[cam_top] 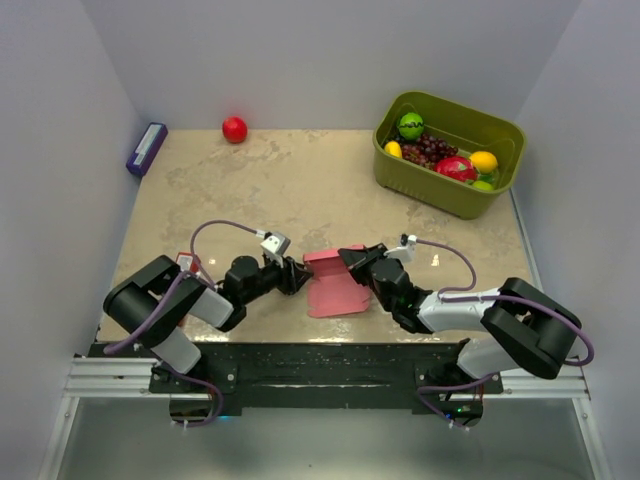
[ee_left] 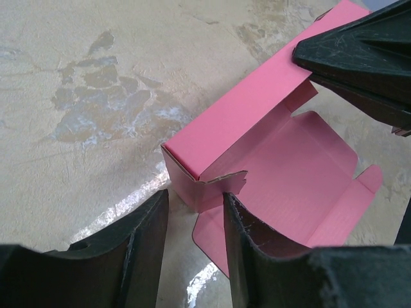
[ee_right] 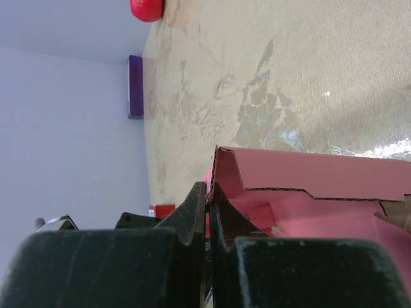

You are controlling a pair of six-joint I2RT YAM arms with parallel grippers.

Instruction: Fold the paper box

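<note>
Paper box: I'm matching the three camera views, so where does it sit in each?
Top external: paper box near mid-frame.
Left wrist: right of centre, beyond the left gripper, jaws open.
Right wrist: lower right.
Shared landmark: right gripper pinching the box's raised wall, upper right in the left wrist view.

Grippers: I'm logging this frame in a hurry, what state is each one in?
Left gripper: open, fingers apart at the near corner of the paper box.
Right gripper: shut on the paper box's raised wall edge.
</note>
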